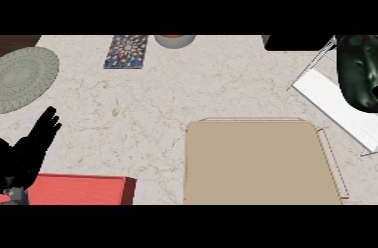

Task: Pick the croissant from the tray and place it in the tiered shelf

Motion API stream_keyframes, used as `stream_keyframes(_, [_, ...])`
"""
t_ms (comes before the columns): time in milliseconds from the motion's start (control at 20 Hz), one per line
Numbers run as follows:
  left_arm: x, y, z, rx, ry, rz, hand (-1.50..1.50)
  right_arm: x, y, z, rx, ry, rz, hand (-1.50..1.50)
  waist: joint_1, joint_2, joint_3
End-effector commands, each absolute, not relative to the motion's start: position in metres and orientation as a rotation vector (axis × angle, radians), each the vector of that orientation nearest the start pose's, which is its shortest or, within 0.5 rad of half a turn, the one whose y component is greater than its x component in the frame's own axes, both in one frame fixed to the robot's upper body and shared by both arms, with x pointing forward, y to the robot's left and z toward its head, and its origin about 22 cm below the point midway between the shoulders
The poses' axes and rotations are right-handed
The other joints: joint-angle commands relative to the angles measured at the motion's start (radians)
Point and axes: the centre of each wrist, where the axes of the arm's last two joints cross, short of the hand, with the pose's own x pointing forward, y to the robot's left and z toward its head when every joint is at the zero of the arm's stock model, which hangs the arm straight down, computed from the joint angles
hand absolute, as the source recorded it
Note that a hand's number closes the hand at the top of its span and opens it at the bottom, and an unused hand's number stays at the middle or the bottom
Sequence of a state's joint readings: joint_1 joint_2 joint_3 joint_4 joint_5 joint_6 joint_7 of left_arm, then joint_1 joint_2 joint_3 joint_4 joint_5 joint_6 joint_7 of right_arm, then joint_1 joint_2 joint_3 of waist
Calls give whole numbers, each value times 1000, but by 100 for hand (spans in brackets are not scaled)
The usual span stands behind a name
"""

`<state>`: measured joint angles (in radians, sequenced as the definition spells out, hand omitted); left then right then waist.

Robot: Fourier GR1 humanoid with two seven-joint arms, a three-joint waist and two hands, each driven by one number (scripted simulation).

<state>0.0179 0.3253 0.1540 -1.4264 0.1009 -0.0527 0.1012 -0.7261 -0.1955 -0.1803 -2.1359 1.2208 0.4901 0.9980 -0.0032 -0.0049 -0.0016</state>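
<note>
Nearest, at the lower left and well left of the tray, the left hand rests with its fingers straight and released, holding nothing. Just beside it, also left of the tray, lies a red box.

The tray itself fills the middle foreground, and no croissant shows anywhere on its tan surface. To the right of the tray and a little beyond it stands the white shelf, tilted across the corner. Over the shelf hangs a dark glossy shape that I take to be the right hand (only part of it is inside the view). I cannot tell whether it is clenched or released, nor whether it has anything in it.

The croissant is not visible. Judging by the bare tray and the hand above the shelf, it is probably hidden in that hand, so the placing step seems to be under way. The next move calls for lowering onto a shelf level and letting go cleanly, without catching the shelf's edge.

Beyond the tray, far left, are a round mat, a patterned card and a grey bowl.
</note>
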Motion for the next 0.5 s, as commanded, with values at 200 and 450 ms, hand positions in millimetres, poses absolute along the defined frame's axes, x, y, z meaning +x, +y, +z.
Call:
stream_keyframes(200, [239, 366, 2, 269, -1345, -39, 0, 267, -240, 341, -1542, -1055, 110, 150, 1, 4, 0])
stream_keyframes(450, [239, 341, 0, 256, -1320, -54, 0, 289, -260, 354, -1594, -1019, 96, 150, 10, 5, 1])
